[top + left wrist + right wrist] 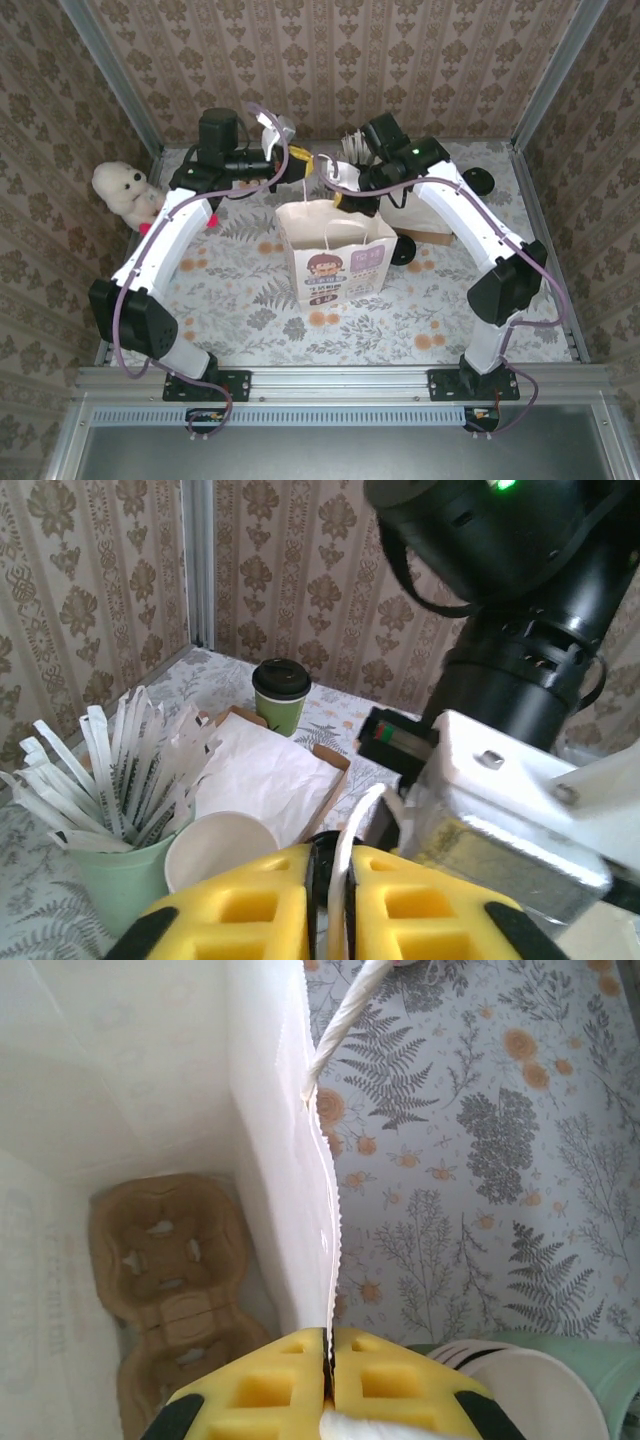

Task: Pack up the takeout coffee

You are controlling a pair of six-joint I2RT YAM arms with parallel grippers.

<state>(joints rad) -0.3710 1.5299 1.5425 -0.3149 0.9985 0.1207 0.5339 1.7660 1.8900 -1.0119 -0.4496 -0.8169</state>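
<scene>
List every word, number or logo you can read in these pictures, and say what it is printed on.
No text can be read.
Paper bag: coloured print with a cartoon face on its front, lettering too small; faint print shows through its wall from inside, blurred.
Straw wrappers: dark print, too small.
Takeout coffee cup: no lettering visible.
</scene>
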